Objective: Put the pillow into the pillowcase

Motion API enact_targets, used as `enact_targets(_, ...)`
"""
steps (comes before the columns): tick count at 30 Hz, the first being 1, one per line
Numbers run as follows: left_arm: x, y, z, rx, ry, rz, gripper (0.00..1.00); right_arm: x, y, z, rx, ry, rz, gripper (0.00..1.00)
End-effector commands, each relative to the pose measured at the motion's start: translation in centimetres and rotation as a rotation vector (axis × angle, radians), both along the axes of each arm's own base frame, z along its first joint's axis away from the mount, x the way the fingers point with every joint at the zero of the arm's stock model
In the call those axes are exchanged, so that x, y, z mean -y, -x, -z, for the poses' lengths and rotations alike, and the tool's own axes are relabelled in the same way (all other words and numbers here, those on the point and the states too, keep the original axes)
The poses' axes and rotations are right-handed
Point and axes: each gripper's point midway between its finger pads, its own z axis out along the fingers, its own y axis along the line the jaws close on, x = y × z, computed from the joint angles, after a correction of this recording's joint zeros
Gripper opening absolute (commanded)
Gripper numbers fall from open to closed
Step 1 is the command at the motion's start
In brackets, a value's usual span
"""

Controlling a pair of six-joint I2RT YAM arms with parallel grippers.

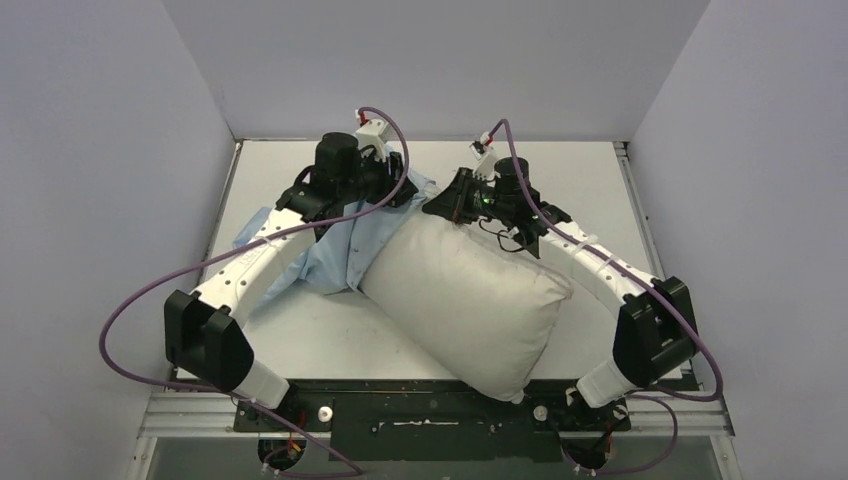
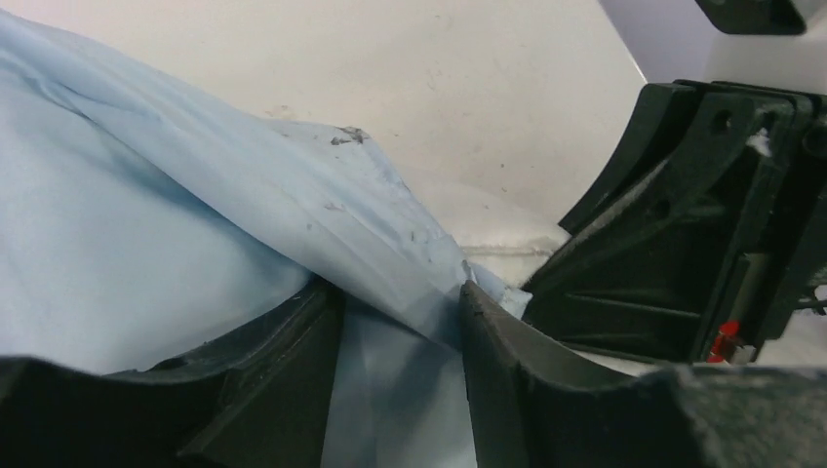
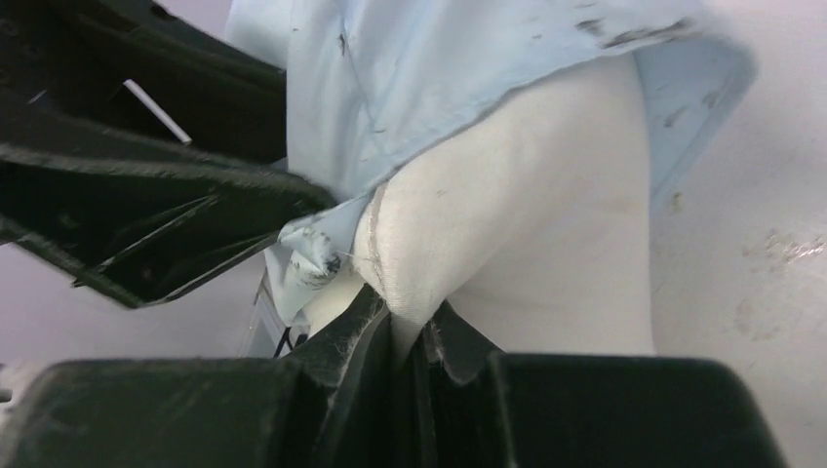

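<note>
The white pillow (image 1: 470,300) lies diagonally across the middle of the table. The light blue pillowcase (image 1: 335,250) lies crumpled to its upper left, under my left arm. Its edge drapes over the pillow's far corner (image 3: 517,244). My left gripper (image 1: 400,185) has pillowcase fabric (image 2: 195,244) loose between its opening jaws (image 2: 395,292). My right gripper (image 1: 440,205) is shut on the pillow's far corner seam (image 3: 405,317), right at the pillowcase's (image 3: 439,78) opening. The two grippers are close together.
The white table (image 1: 300,330) has a raised rim along the left, back and right. Grey walls close it in. Purple cables loop out from both arms. The right gripper's black body (image 2: 683,244) fills the right of the left wrist view.
</note>
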Motion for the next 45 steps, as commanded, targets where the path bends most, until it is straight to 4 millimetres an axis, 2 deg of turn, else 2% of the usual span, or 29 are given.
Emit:
enact_targets(1,-2.0,-0.5,-3.8,0.129,-0.158,-0.005,0.50,-0.1,-2.8,-3.1,0.162,-0.146,-0.013,0.05)
enact_targets(4,-3.2,0.4,-3.6,0.149,-0.203,-0.030,0.56,0.4,-3.6,-1.1,0.139,-0.139,0.017,0.03)
enact_targets(7,-3.9,1.5,-2.0,0.149,-0.235,-0.056,0.57,0.9,-4.1,0.0,0.126,-0.130,0.051,0.02)
enact_targets(12,-4.5,2.0,1.6,0.123,-0.298,-0.076,0.57,1.5,-4.6,0.3,0.126,-0.137,0.082,0.00)
enact_targets(17,-4.1,1.3,3.2,0.123,-0.314,-0.070,0.54,1.7,-4.8,0.0,0.134,-0.144,0.103,0.00)
enact_targets(18,-3.9,1.4,3.2,0.124,-0.307,-0.062,0.51,1.7,-4.8,0.1,0.133,-0.145,0.108,0.00)
enact_targets(22,-2.3,2.1,2.1,0.139,-0.272,-0.002,0.18,2.2,-5.1,0.3,0.125,-0.178,0.148,0.00)
enact_targets(24,-0.8,3.2,0.9,0.172,-0.261,0.045,0.00,2.7,-5.5,0.4,0.122,-0.190,0.180,0.00)
enact_targets(29,3.7,7.4,-2.0,0.237,-0.181,0.183,0.00,4.7,-6.4,0.5,0.117,-0.227,0.278,0.00)
enact_targets(32,5.4,9.4,-3.0,0.231,-0.111,0.232,0.00,6.3,-6.8,0.8,0.120,-0.227,0.347,0.00)
enact_targets(36,6.5,10.5,-2.6,0.219,-0.036,0.280,0.00,8.3,-7.2,1.4,0.114,-0.230,0.429,0.00)
enact_targets(40,6.2,9.0,-0.1,0.202,-0.108,0.235,0.00,9.9,-7.7,1.9,0.123,-0.236,0.491,0.00)
enact_targets(41,6.1,8.6,0.4,0.194,-0.133,0.218,0.02,10.1,-7.9,2.0,0.133,-0.222,0.497,0.00)
enact_targets(43,5.9,7.8,1.0,0.178,-0.175,0.194,0.20,10.9,-8.8,2.4,0.139,-0.179,0.507,0.02)
enact_targets(45,5.5,7.2,0.9,0.168,-0.207,0.164,0.35,11.6,-9.4,2.7,0.144,-0.126,0.495,0.19)
